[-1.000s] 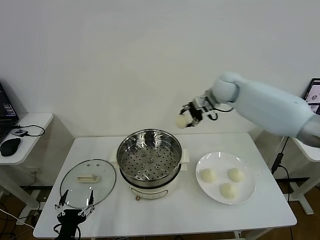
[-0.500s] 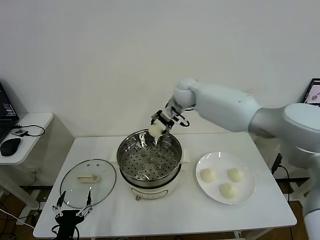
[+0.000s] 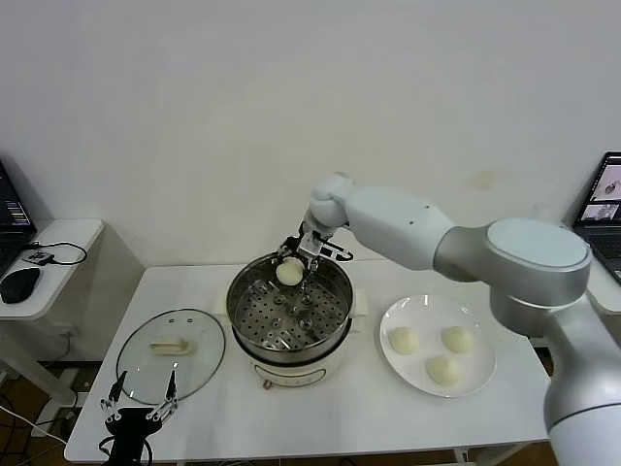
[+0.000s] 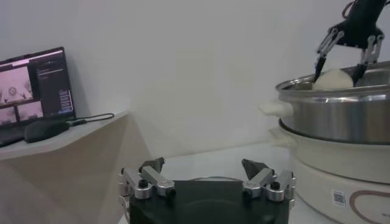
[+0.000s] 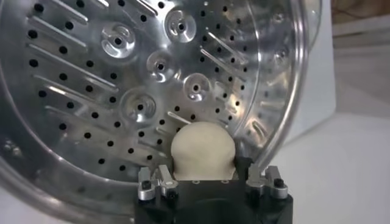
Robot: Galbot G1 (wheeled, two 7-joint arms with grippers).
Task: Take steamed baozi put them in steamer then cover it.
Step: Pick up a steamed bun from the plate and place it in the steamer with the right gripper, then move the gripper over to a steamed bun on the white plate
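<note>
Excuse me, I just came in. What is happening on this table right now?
The right gripper holds one baozi above the perforated tray of the open steamer. Three more buns wait on the white plate. The glass cover lies on the table; the left gripper is parked, open, beside it.

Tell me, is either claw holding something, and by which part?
The right gripper pinches a round cream-white dough bun by its sides, above the shiny steel steamer. The left gripper holds nothing.

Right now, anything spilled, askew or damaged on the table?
Nothing stands out. The right tool holds one baozi over the steamer; three baozi sit on the plate; the cover lies flat by the idle left tool.
</note>
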